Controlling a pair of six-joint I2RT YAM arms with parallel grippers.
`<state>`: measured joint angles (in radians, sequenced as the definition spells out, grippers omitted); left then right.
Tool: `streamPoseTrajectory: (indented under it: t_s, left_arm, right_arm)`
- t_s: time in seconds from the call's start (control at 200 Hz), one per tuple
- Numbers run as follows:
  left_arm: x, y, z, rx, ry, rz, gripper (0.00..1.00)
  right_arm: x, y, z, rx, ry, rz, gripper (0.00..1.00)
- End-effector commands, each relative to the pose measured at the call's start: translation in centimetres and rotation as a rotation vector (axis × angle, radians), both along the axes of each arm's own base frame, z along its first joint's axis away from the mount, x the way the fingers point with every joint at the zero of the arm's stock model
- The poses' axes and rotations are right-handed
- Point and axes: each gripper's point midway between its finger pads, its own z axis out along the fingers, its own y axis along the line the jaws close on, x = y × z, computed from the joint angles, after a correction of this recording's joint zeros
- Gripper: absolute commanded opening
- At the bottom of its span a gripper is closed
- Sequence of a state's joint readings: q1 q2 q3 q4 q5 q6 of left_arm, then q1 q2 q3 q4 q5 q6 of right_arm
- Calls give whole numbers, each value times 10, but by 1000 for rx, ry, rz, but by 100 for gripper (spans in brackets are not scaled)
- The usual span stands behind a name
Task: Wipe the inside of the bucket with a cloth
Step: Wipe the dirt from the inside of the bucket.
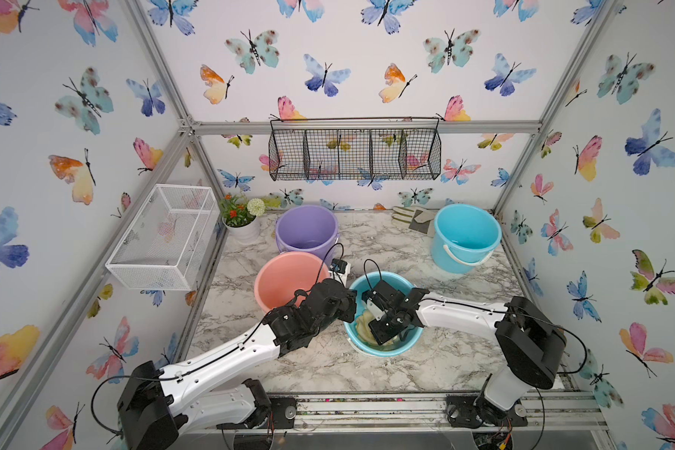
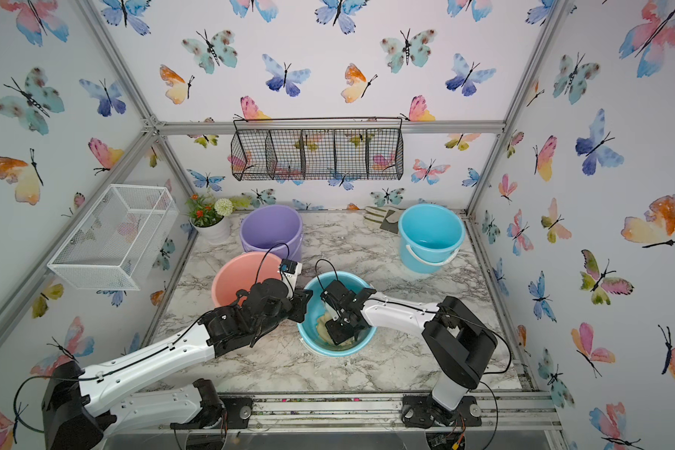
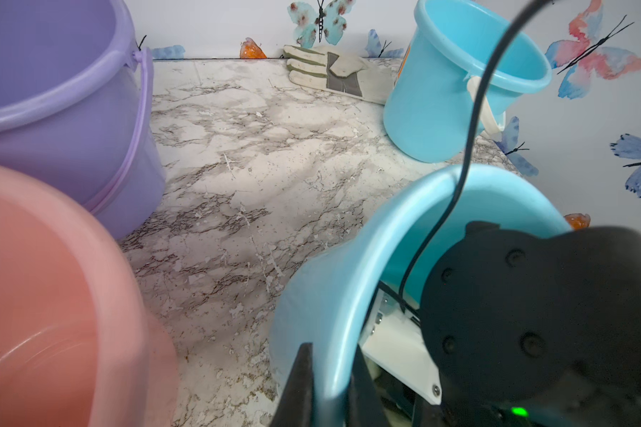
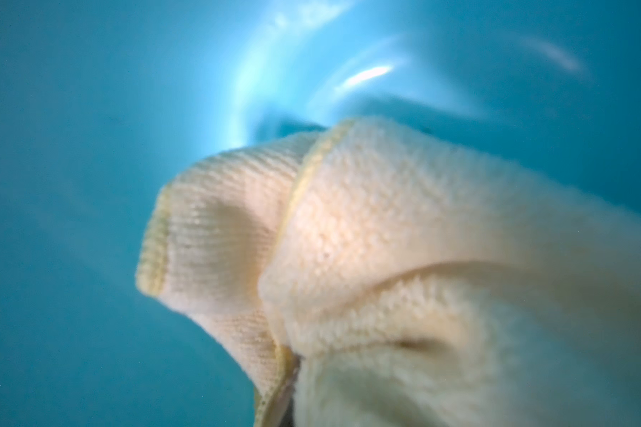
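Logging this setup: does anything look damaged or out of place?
The marble-pattern tabletop is scuffed, with white chipped flecks across its middle. A lone work glove lies at the back wall beside the far blue bucket.

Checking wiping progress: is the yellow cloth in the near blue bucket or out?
In. The cloth lies bunched within the near blue bucket; the right wrist view shows blue wall around it.

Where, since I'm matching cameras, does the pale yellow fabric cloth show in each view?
Both top views: pale yellow fabric cloth lies inside the nearer light blue plastic bucket.
Left wrist: not clearly visible.
Right wrist: close up, filling much of the picture.
Shared landmark: that bucket's blue wall.
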<state>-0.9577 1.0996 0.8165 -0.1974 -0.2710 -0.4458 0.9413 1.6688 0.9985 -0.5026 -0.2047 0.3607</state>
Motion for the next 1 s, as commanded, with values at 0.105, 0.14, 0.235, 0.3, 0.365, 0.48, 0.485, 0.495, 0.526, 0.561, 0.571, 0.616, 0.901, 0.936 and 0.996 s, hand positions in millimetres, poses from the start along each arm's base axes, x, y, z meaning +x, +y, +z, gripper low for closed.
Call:
streamPoseTrajectory:
  t_s: [0.105, 0.14, 0.235, 0.3, 0.365, 0.48, 0.485, 0.495, 0.526, 0.561, 0.571, 0.616, 0.901, 0.936, 0.996]
  left_arm:
    - [1, 3, -4, -8, -25, 19, 0]
    - [0, 3, -3, -15, -29, 17, 0]
    - [-3, -1, 2, -47, -42, -8, 0]
    - [-5, -5, 5, -63, -49, -25, 0]
    - [-6, -10, 8, -75, -53, -41, 0]
    - [-11, -18, 12, -77, -52, -72, 0]
    - [-11, -18, 12, -77, -52, -73, 0]
    - [-12, -19, 12, -77, -51, -76, 0]
    - [-13, -21, 12, -80, -50, -84, 0]
    - [-15, -21, 14, -84, -51, -91, 0]
    - [-16, -22, 14, -86, -50, -93, 0]
    - [-17, -22, 16, -92, -48, -96, 0]
    - [-24, -15, 18, -109, -30, -84, 0]
    - [-24, -14, 18, -109, -31, -82, 0]
    - [-25, -14, 18, -110, -31, -84, 0]
  right_arm:
    - [-19, 52, 32, 344, 114, 46, 2]
    - [-12, 57, 36, 376, 70, 34, 2]
    - [12, 63, 47, 454, -83, -10, 2]
    - [32, 62, 54, 477, -214, -49, 2]
    - [50, 59, 60, 487, -347, -70, 2]
    - [80, 48, 67, 432, -551, -114, 2]
    - [81, 47, 67, 428, -559, -116, 2]
    - [83, 45, 68, 420, -575, -121, 2]
    - [91, 41, 70, 394, -620, -139, 2]
    - [98, 36, 74, 374, -670, -152, 2]
    - [99, 35, 75, 367, -686, -153, 2]
    - [106, 30, 81, 341, -748, -157, 2]
    - [133, -19, 90, 86, -991, -229, 2]
    - [134, -24, 87, 46, -994, -227, 2]
    - [135, -33, 81, -30, -985, -230, 2]
